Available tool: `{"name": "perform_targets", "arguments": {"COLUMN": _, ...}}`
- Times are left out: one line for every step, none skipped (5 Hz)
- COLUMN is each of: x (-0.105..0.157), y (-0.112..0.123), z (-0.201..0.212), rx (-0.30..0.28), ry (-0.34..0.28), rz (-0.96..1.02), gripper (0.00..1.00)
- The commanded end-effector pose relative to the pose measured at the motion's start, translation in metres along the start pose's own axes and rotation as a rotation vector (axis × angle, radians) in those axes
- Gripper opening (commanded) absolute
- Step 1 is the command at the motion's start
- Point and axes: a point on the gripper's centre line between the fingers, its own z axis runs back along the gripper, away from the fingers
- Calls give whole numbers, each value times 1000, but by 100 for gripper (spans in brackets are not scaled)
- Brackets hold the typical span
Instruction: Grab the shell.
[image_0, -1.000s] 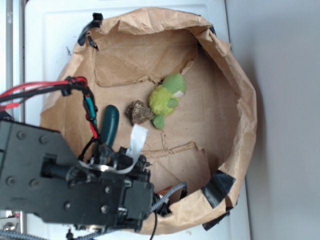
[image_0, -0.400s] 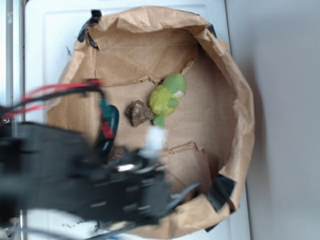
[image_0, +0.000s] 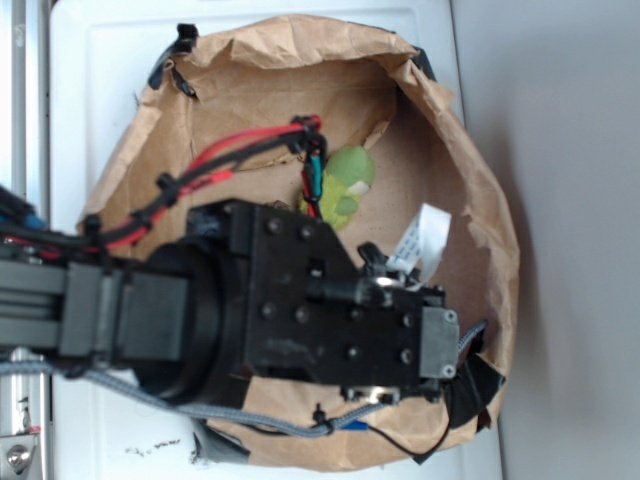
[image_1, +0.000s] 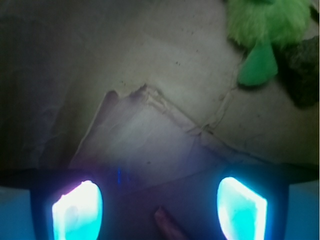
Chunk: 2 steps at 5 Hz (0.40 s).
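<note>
In the wrist view a pinkish-brown tapered tip, the shell (image_1: 168, 227), pokes up from the bottom edge on the brown paper floor. It lies between my two glowing cyan fingers (image_1: 77, 210), a little right of centre and touching neither. My gripper (image_1: 160, 202) is open, jaws wide apart, with nothing held. Most of the shell is cut off by the frame edge. In the exterior view my black arm (image_0: 300, 300) hangs over the middle of the basin and hides the shell.
A fuzzy green plush toy (image_0: 345, 185) (image_1: 265, 20) lies beyond the gripper, with a dark rough rock (image_1: 305, 70) beside it. Crumpled brown paper walls (image_0: 490, 200) ring the basin. A torn paper flap (image_1: 150, 130) lies on the floor ahead.
My arm has swung from the lower left to the right and further into the basin. It now covers the rock and the floor's middle.
</note>
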Motion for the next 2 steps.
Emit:
{"name": "perform_targets", "arguments": {"x": 7, "y": 16, "z": 19, "rx": 17, "ry": -12, "rz": 2, "gripper": 100}}
{"name": "perform_targets", "arguments": {"x": 0, "y": 21, "z": 14, "rx": 38, "ry": -9, "rz": -47, "gripper": 100}}
